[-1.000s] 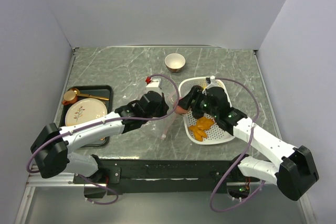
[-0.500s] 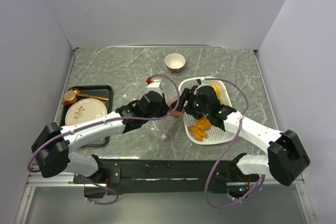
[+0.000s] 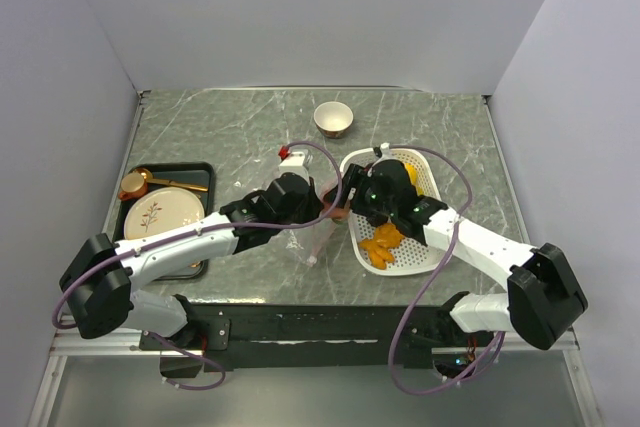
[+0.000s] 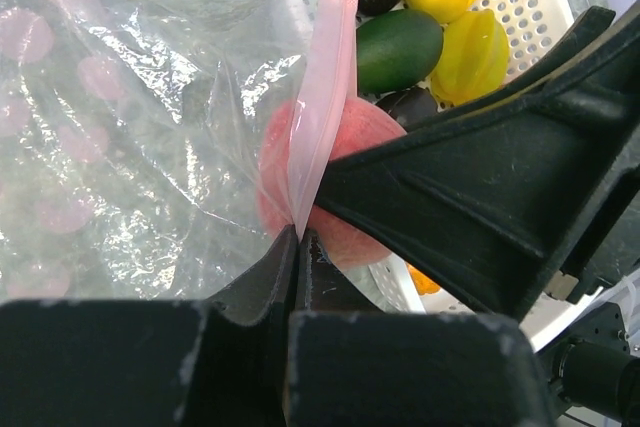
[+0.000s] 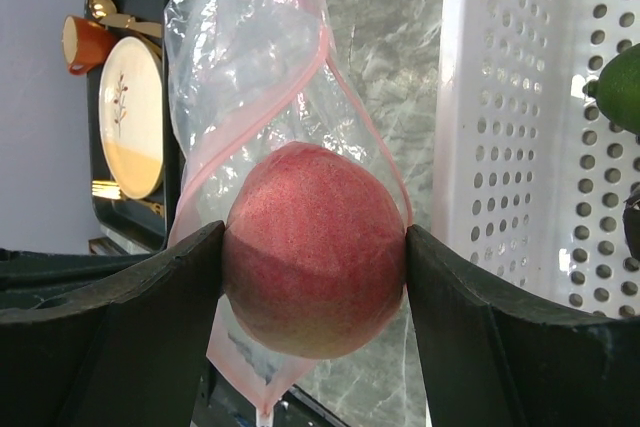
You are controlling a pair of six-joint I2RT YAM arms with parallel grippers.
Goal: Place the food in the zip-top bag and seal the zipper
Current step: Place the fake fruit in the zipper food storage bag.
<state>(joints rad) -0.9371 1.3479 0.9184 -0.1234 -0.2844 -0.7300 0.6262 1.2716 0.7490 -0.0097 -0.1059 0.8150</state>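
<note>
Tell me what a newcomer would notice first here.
The red-pink toy peach stands out first, clamped in the right gripper at the mouth of the clear zip-top bag, mid-table. Next comes the left gripper, pinching the bag's pale pink zipper strip. Beside them, the white basket holds yellow, green and dark food pieces.

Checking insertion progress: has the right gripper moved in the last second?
Yes. Against the white basket in the top view, the right gripper, jaws on the peach, has shifted slightly left, toward the bag.
</note>
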